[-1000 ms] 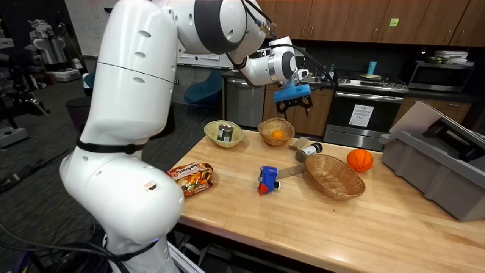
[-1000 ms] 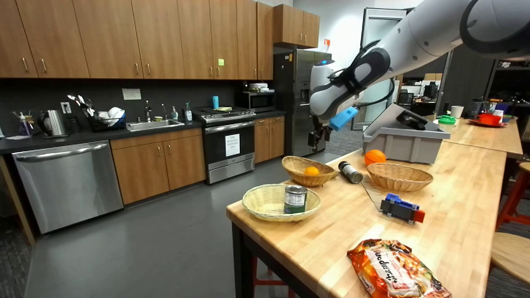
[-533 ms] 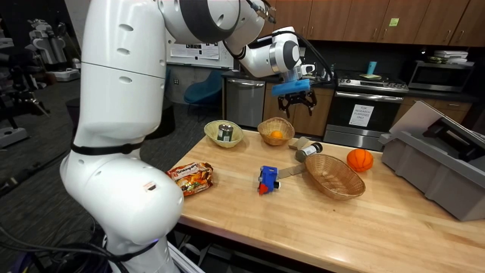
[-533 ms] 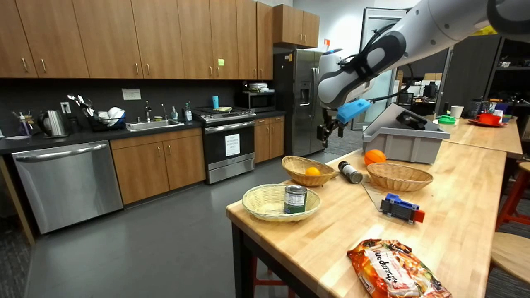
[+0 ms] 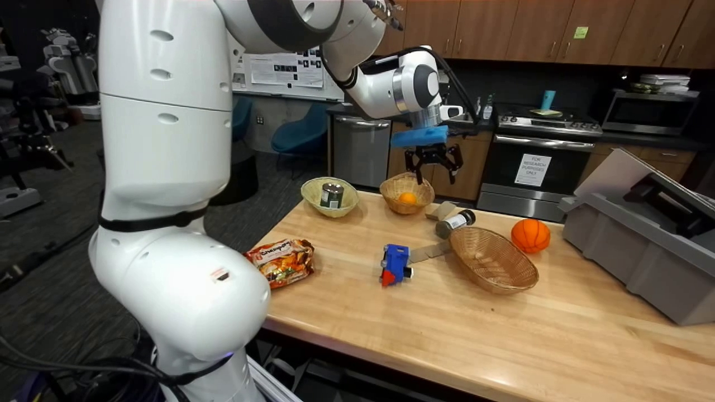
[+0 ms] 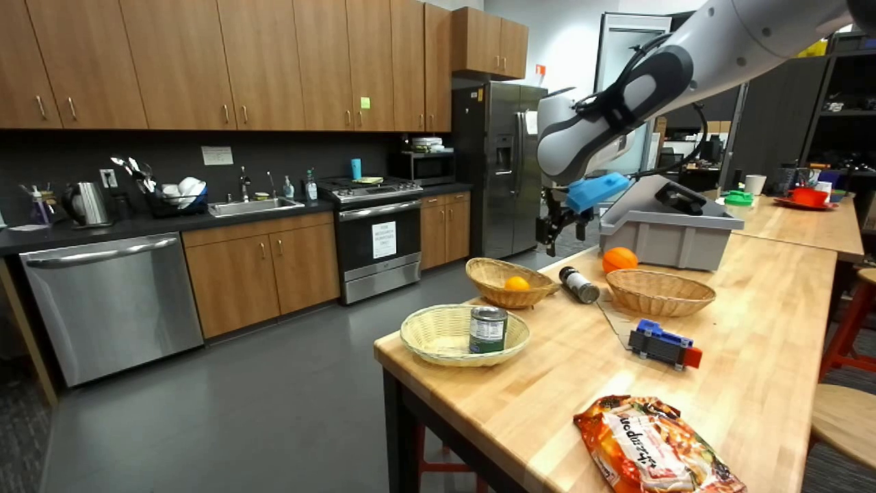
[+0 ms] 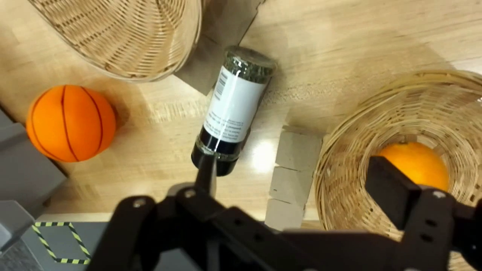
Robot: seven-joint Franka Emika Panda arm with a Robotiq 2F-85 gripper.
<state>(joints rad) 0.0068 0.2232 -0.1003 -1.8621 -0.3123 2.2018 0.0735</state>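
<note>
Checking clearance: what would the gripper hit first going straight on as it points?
Likely the basket with the orange, behind one finger in the wrist view; the other lines up with the jar. Depth unclear.

Paper sign (image 5: 532, 170) on oven door (image 5: 565, 174): "FOR RESEARCH PURPOSES ONLY", dark capitals on white. Food packet (image 5: 286, 264), red-orange: product name apparently "Champong", dark letters on pale band, slightly blurred. Jar (image 7: 250, 67): white label (image 7: 236, 102), barcode and small print, illegible. Can (image 6: 488, 330): printed label, wording too small to read. Wall notice (image 6: 217, 155): text likewise illegible.
</note>
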